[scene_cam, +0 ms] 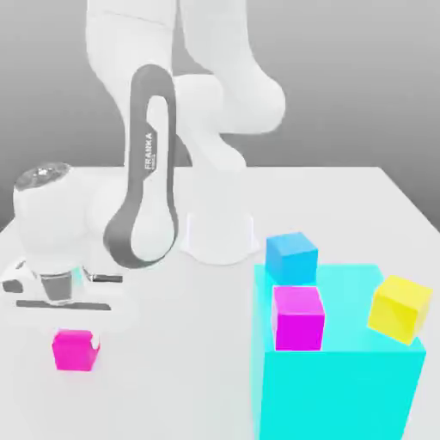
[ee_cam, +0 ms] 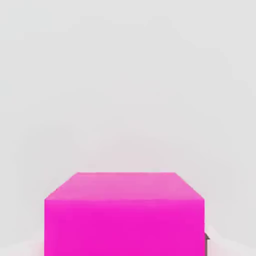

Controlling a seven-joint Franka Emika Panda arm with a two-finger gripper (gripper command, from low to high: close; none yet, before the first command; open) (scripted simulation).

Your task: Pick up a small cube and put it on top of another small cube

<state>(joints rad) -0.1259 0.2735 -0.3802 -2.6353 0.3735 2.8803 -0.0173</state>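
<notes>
Hovering low at the exterior view's left, the white arm's gripper point(scene_cam: 73, 331) is just above the pink cube point(scene_cam: 76, 350), which rests on the white table point(scene_cam: 172, 378). Farther right, a big cyan block point(scene_cam: 339, 387) carries magenta point(scene_cam: 298, 318) and yellow point(scene_cam: 400, 308) cubes, with a blue cube point(scene_cam: 291, 257) behind.

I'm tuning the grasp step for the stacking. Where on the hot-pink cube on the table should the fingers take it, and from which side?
Grip the hot-pink cube across two opposite vertical faces, near their middle, coming straight down from above. It sits flat on the white table with its top face level and open space on every side, so a top-down pinch probably seats squarely. The gripper is right above it.
</notes>
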